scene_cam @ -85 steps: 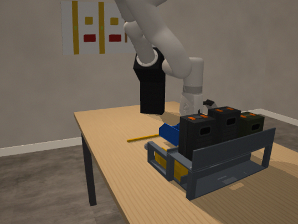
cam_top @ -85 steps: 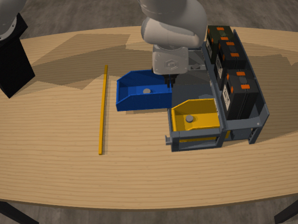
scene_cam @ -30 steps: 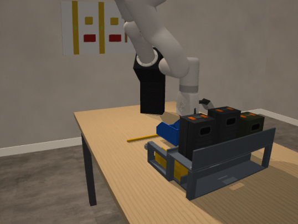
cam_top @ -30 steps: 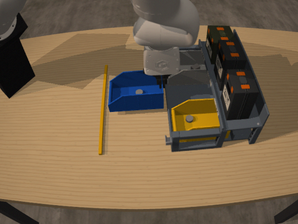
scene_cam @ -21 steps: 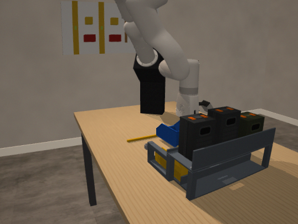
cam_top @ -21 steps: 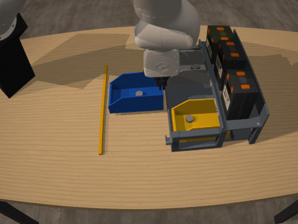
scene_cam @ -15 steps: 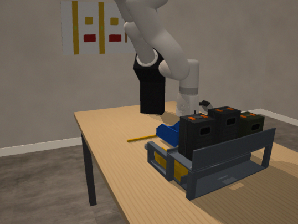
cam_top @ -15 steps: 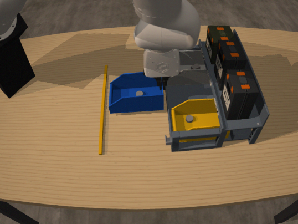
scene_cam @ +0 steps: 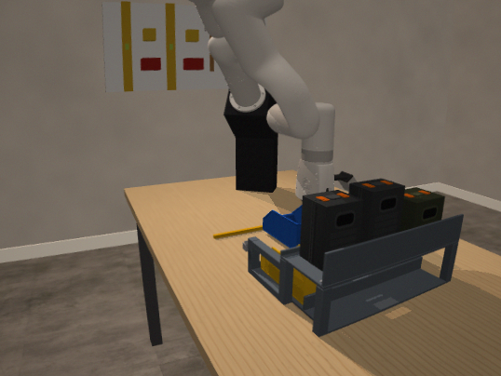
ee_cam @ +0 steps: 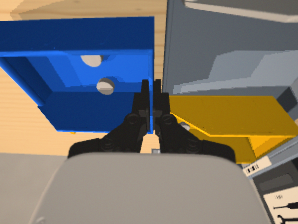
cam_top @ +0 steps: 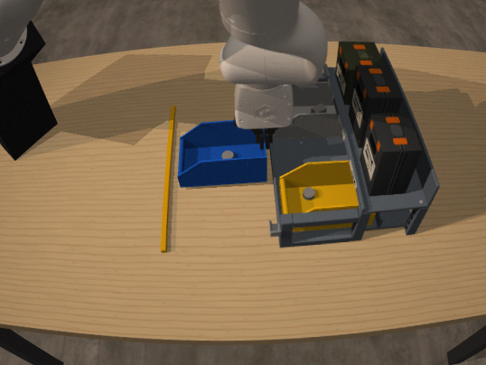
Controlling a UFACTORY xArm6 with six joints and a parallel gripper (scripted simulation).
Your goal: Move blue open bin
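Between the shelf [cam_top: 322,219] [scene_cam: 321,309] [ee_cam: 190,45] and the yellow strip [cam_top: 168,181] [scene_cam: 237,232], seen from the top, is the blue bin [cam_top: 221,173] [scene_cam: 281,227] [ee_cam: 90,111], its long side pointing away from the shelf. The tool [cam_top: 266,141] [ee_cam: 151,90] is at its shelf-side end. From the exterior view, I cannot tell if the bin touches the desk [scene_cam: 186,223] [cam_top: 113,280] [ee_cam: 15,142]. At the wrist, the tool is closed on the bin's back wall; the bin reaches to the left in this picture, two parts inside. I think it must go straight down, beside the shelf edge.
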